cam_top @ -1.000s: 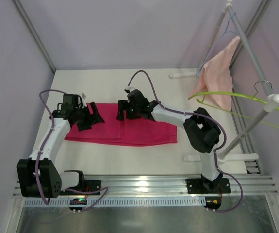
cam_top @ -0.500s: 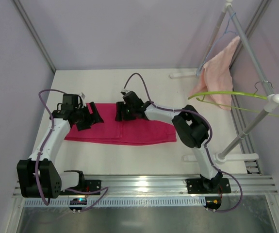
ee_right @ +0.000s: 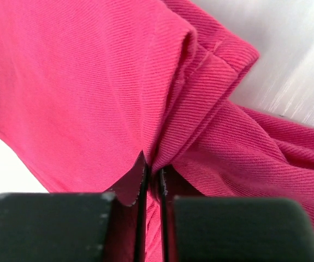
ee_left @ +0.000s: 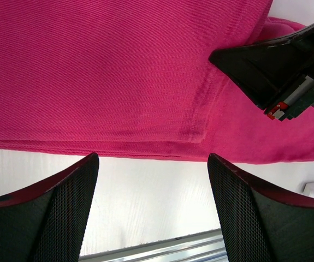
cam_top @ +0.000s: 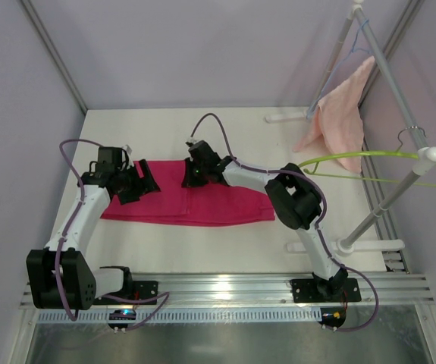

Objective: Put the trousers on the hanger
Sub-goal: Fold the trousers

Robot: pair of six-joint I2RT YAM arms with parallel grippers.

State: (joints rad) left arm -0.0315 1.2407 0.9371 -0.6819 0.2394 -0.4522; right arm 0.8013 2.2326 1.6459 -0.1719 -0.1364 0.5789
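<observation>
The left claw (cam_top: 140, 182) gapes wide above the left end of the trousers (cam_top: 218, 205), gripping nothing. The trousers lie folded flat on the bench (cam_top: 202, 129). The right claw (ee_right: 151, 169) is pinched tight on a raised fold near their far edge. At far right, the hanger (cam_top: 354, 154) hangs on the rack (cam_top: 388, 201), well apart from the trousers.

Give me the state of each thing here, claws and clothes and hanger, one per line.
left claw, open, holding nothing.
right claw, shut on a fold of the trousers.
trousers, folded flat on the table, not yet on the hanger.
hanger, bare, up on the rack.
towel, hanging up, draped.
</observation>
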